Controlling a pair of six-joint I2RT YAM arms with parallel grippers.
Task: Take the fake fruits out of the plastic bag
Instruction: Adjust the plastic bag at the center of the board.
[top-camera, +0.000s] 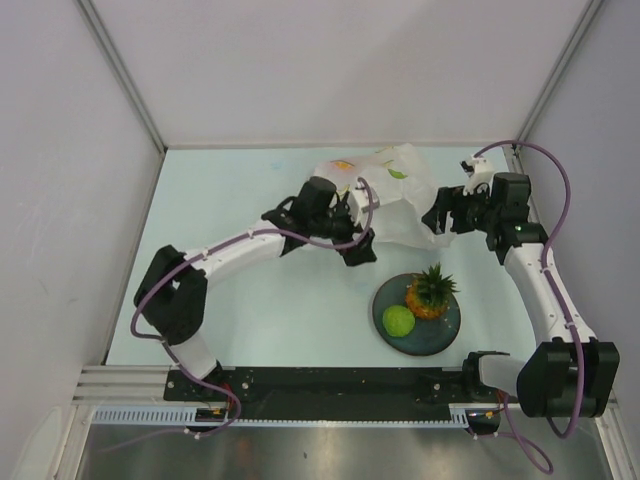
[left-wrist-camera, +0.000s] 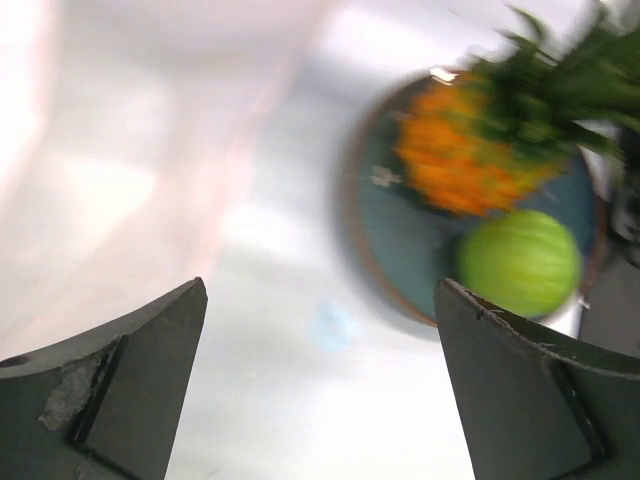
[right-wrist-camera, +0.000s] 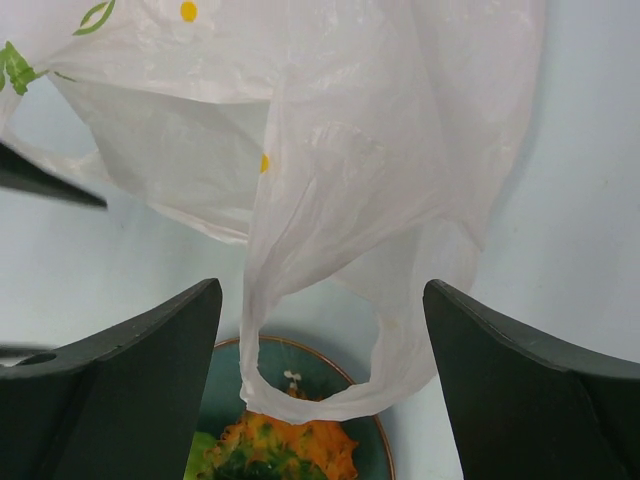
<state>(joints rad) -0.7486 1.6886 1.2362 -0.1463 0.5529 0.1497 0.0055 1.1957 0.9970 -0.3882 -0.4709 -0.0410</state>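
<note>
Above table (top-camera: 250, 300) | left gripper (left-wrist-camera: 320, 287) gaping, empty | right gripper (right-wrist-camera: 322, 287) parted around plastic bag (right-wrist-camera: 350, 150)

Dark round plate (top-camera: 446, 330) is noted on the pale tabletop (top-camera: 270, 310), near right of centre. Tabletop is enclosed by plain white walls (top-camera: 330, 60). Black rail (top-camera: 330, 385) is fixed along near edge.

Reaching inward with both bent white arms, holding the black two-finger left hand (top-camera: 358, 246) spread wide, the black right hand (top-camera: 441, 216) parted too, both empty
</note>
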